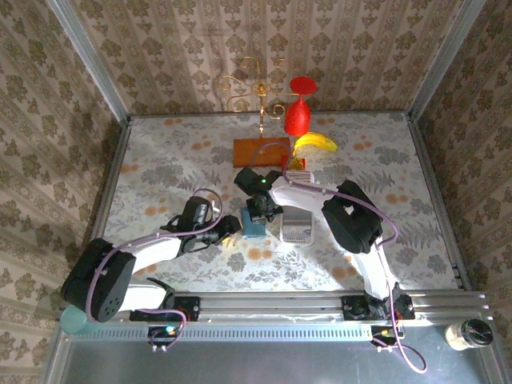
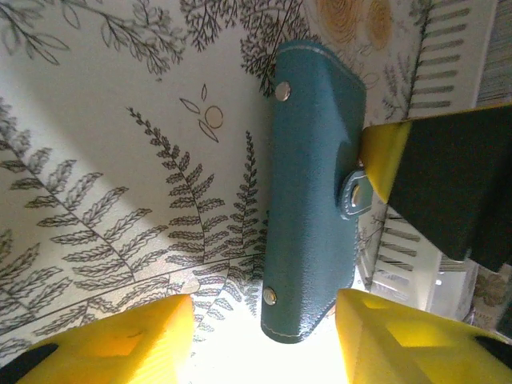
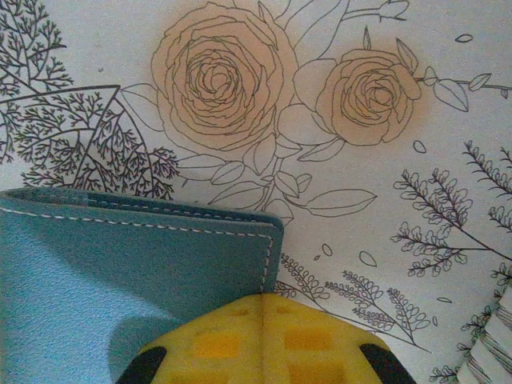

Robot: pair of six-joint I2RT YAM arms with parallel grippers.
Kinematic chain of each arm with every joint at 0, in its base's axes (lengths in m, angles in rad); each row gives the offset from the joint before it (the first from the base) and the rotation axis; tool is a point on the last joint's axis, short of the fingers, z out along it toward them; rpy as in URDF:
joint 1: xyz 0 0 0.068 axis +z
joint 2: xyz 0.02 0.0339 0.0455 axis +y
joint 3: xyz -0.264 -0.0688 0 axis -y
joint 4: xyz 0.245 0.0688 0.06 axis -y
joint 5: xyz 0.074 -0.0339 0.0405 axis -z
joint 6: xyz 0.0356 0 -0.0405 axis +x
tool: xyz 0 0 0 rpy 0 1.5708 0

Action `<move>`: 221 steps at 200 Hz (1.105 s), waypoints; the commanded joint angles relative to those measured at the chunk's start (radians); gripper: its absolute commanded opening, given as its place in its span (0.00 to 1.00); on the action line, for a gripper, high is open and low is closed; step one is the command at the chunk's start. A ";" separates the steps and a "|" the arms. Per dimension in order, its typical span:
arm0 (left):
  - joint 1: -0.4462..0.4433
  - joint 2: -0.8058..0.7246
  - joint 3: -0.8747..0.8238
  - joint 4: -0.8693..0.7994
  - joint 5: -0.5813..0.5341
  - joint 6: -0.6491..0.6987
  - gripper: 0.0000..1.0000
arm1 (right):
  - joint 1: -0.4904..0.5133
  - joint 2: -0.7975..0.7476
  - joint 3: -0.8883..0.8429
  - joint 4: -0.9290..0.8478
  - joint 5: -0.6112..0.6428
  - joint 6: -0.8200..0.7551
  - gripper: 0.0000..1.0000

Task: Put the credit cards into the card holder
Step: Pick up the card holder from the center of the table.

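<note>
Near the table (image 1: 160, 160) centre, the teal holder (image 1: 254, 225) lies flat and folded shut, its tab at one long edge. A pale ribbed tray sits just at its 3 o'clock. At the holder's 8 o'clock the left gripper (image 1: 230, 232) stands open, the holder's end between its yellow fingers (image 2: 120, 344) and apart from both. From 12 o'clock the right gripper (image 1: 260, 211) meets the holder at the tab. Its pads (image 3: 240, 336) press together, though whether they pinch the tab cannot be told.
</note>
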 commanded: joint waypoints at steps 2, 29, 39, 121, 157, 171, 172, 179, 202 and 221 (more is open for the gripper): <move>-0.019 0.036 0.042 0.056 0.007 -0.019 0.49 | -0.007 0.011 -0.042 -0.019 0.031 0.026 0.00; -0.046 0.072 0.050 0.097 0.010 -0.037 0.47 | -0.013 -0.003 -0.082 -0.001 0.029 0.035 0.00; -0.056 0.084 0.052 0.111 0.007 -0.041 0.47 | -0.015 -0.009 -0.093 0.006 0.025 0.040 0.00; -0.066 0.146 0.022 0.278 0.037 -0.110 0.18 | -0.029 -0.067 -0.150 0.080 -0.041 0.066 0.00; -0.065 0.049 0.013 0.250 0.029 -0.078 0.02 | -0.033 -0.153 -0.196 0.154 -0.091 0.084 0.00; -0.062 -0.013 0.027 0.175 0.020 -0.044 0.00 | -0.032 -0.216 -0.213 0.171 -0.108 0.088 0.00; -0.061 -0.018 0.029 0.172 0.019 -0.041 0.00 | -0.032 -0.224 -0.215 0.171 -0.109 0.088 0.01; -0.061 -0.059 0.039 0.105 0.009 -0.009 0.00 | -0.032 -0.268 -0.230 0.200 -0.117 0.092 0.04; -0.061 -0.227 0.090 -0.159 -0.065 0.135 0.00 | -0.027 -0.415 -0.294 0.246 -0.144 0.128 0.15; -0.063 -0.375 0.120 -0.321 -0.132 0.245 0.00 | -0.005 -0.513 -0.341 0.301 -0.194 0.163 0.28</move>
